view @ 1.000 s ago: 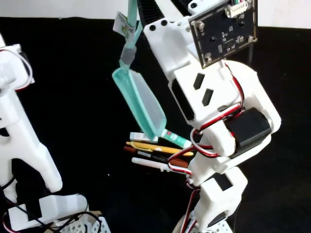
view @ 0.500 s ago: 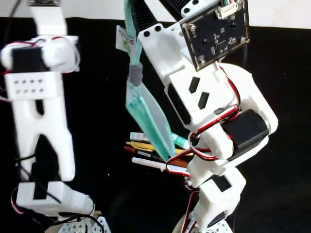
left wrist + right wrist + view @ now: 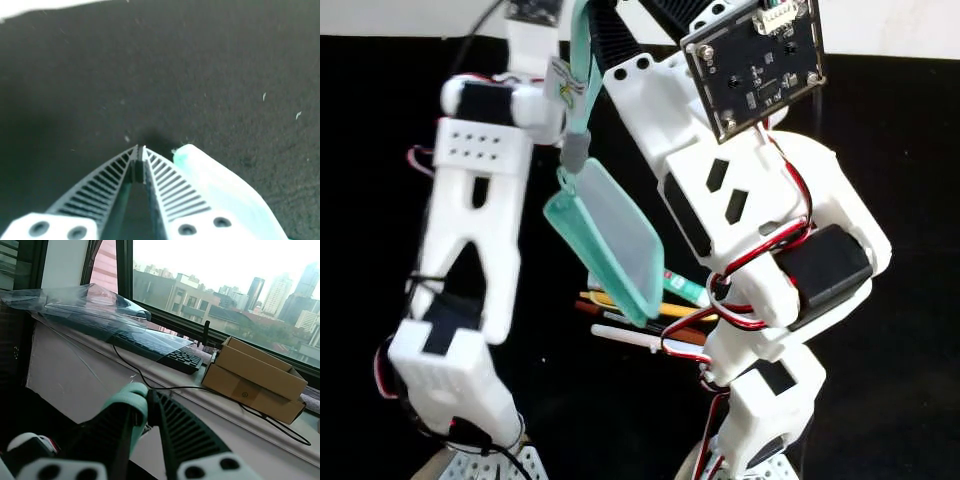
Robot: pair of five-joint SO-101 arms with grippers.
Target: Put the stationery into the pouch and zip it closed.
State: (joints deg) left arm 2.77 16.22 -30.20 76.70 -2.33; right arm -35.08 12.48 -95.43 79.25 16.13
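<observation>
A teal pouch with a clear side hangs in the air by its strap. My right gripper points up toward a window and is shut on that strap, which drapes over one finger. Below the pouch, several pens and markers lie together on the black table. My left arm stands tall just left of the pouch. My left gripper is shut, with nothing seen between its fingers, above the black table; the teal pouch sits right beside one finger.
The right arm's white body and red wires partly cover the near ends of the pens. A black mat covers the table. A cardboard box and a keyboard under plastic rest on the window sill.
My left arm has come down and swung right, close up to the hanging pouch. The pouch has swung and turned on its strap. The right arm has hardly moved.
</observation>
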